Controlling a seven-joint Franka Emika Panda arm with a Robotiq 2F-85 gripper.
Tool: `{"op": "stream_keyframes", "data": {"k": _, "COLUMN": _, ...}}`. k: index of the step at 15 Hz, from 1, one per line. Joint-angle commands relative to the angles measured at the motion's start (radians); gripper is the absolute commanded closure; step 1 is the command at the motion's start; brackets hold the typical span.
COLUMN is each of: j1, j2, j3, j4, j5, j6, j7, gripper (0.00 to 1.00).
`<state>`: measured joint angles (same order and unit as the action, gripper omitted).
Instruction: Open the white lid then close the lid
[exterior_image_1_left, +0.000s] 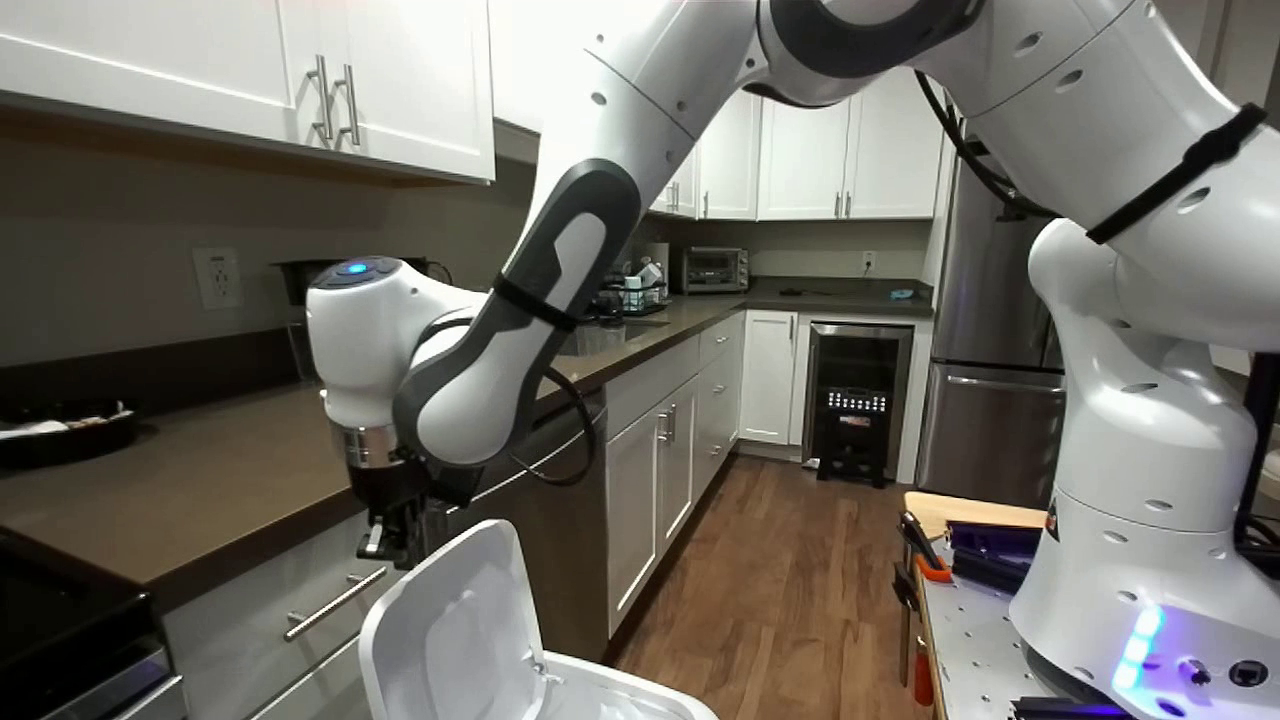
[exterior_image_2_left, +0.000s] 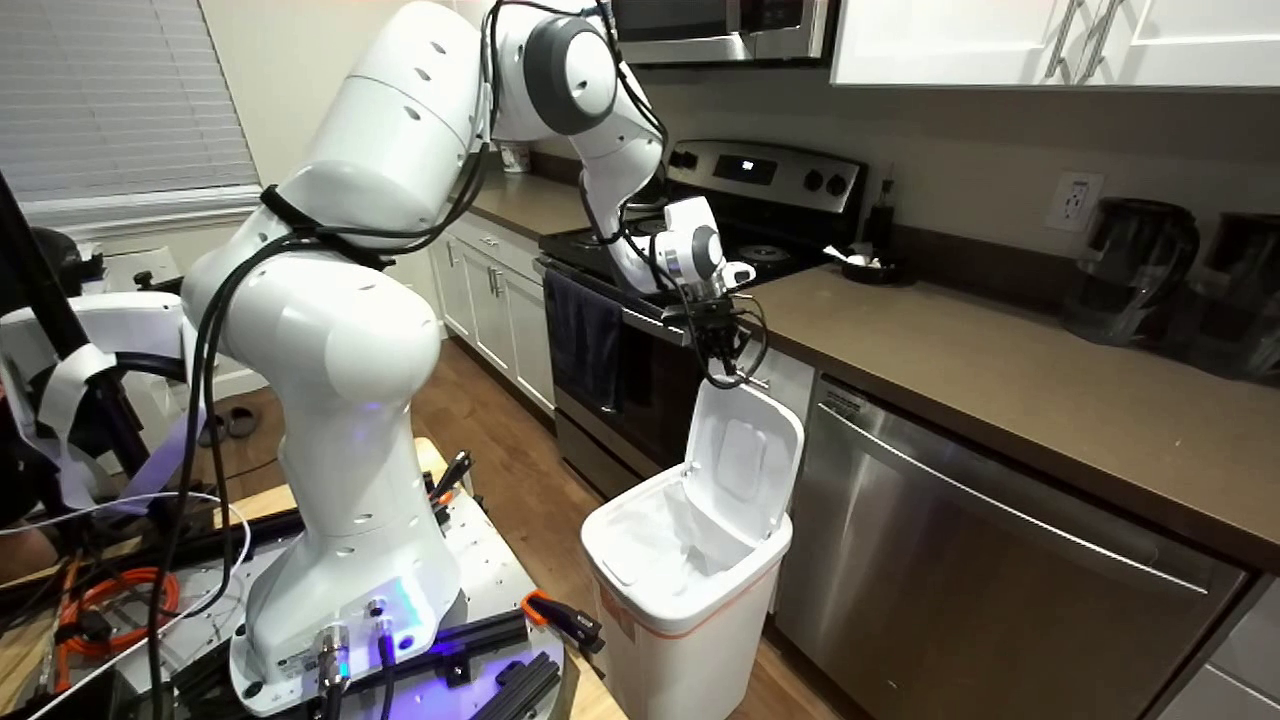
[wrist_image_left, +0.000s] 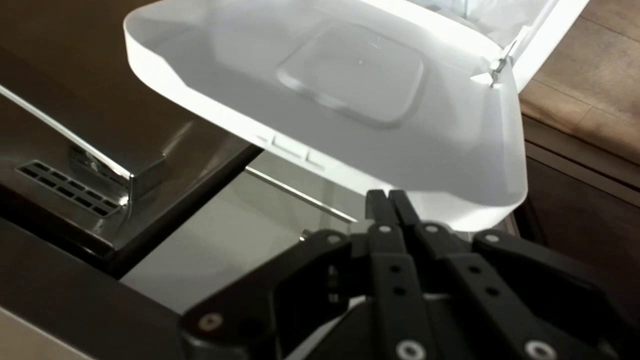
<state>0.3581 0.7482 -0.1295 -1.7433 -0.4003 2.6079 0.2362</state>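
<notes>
The white lid stands open and upright on its hinge, with its recessed inner face and raised rim showing in both exterior views (exterior_image_1_left: 455, 625) (exterior_image_2_left: 745, 450). It fills the upper middle of the wrist view (wrist_image_left: 225, 80). It belongs to a white bin (exterior_image_2_left: 690, 655), whose open top also shows in an exterior view (exterior_image_1_left: 620, 690). My gripper is just behind and above the lid's upper edge in both exterior views (exterior_image_1_left: 395, 545) (exterior_image_2_left: 728, 368). In the wrist view its fingertips (wrist_image_left: 390, 195) are together with nothing seen between them, overlapping the lid's rim. I cannot tell whether they touch it.
The brown countertop (exterior_image_2_left: 1000, 390), a drawer handle (exterior_image_1_left: 335, 603) and the steel dishwasher (exterior_image_2_left: 950, 560) are close beside the bin. The oven (exterior_image_2_left: 640, 370) is behind it. The robot's table (exterior_image_2_left: 500, 570) with tools stands on the bin's other side.
</notes>
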Motion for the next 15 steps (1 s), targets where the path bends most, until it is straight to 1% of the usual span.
{"op": "stream_keyframes", "data": {"k": 1, "j1": -0.002, "j2": 0.001, "j3": 0.001, "j4": 0.038, "j5": -0.008, "j6": -0.031, "j7": -0.016, "gripper": 0.94}}
{"op": "stream_keyframes", "data": {"k": 4, "j1": 0.003, "j2": 0.033, "j3": -0.025, "j4": 0.064, "j5": -0.031, "j6": 0.006, "j7": 0.002, "gripper": 0.94}}
{"op": "stream_keyframes", "data": {"k": 7, "j1": 0.003, "j2": 0.069, "j3": -0.042, "j4": 0.079, "j5": -0.037, "j6": 0.038, "j7": 0.006, "gripper": 0.94}}
{"op": "stream_keyframes", "data": {"k": 9, "j1": -0.008, "j2": 0.102, "j3": -0.044, "j4": 0.083, "j5": -0.027, "j6": 0.08, "j7": -0.004, "gripper": 0.94}}
{"op": "stream_keyframes", "data": {"k": 12, "j1": -0.028, "j2": 0.155, "j3": -0.039, "j4": 0.082, "j5": 0.0, "j6": 0.112, "j7": -0.027, "gripper": 0.94}}
{"op": "stream_keyframes", "data": {"k": 15, "j1": -0.063, "j2": 0.146, "j3": 0.001, "j4": 0.069, "j5": 0.048, "j6": 0.06, "j7": -0.063, "gripper": 0.94}}
